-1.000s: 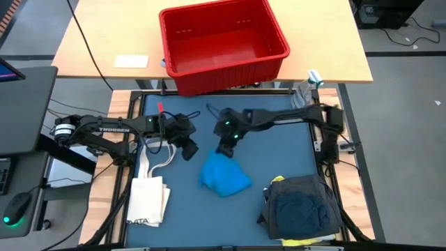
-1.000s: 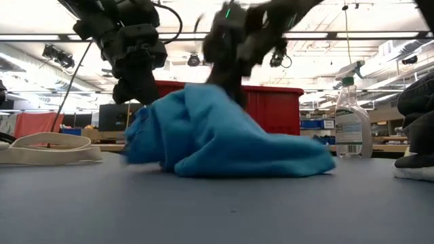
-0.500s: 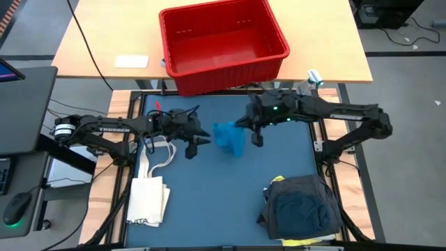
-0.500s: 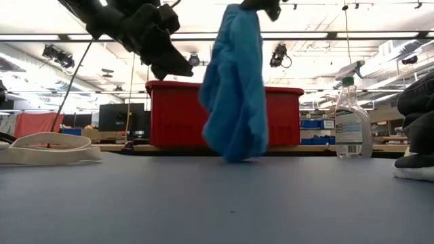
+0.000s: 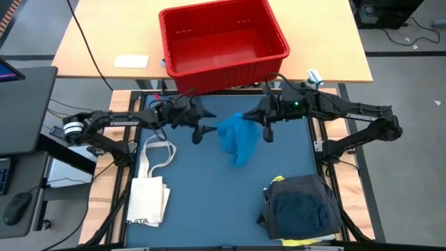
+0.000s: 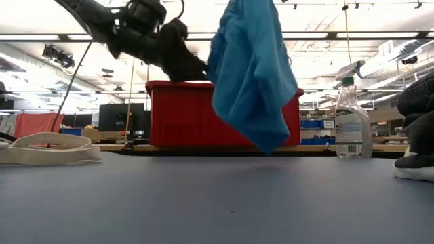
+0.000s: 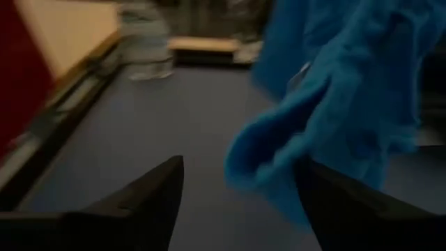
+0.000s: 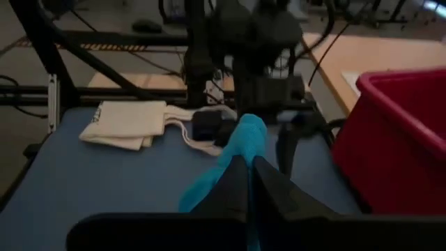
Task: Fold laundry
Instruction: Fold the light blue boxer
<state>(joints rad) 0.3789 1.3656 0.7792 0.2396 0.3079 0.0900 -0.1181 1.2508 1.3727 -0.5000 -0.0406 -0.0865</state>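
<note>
A bright blue cloth hangs from my right gripper, which is shut on it above the table's far middle. In the low view the cloth hangs in folds, and its lowest tip is clear of the table. My left gripper is open and level just left of the cloth. In the left wrist view its fingers stand on either side of the cloth's near edge without touching it. A dark grey garment pile with navy pieces and yellow edges lies at the near right. My right gripper pinches the blue cloth's upper part between its two shut fingers. The fingers come roughly level from the table's right side. The cloth hangs slack below the hold, lifted clear of the table; one layer or several, I cannot tell.
A red plastic bin stands on the wooden bench beyond the far edge. A cream tote bag with long handles lies at the near left. A spray bottle stands at the far right.
My right gripper has lifted the blue cloth off the table and carried it up, toward the far edge and to the right. The cloth has gone from a heap on the table to hanging clear. My left gripper has risen toward the far edge and tipped level toward the cloth.
</note>
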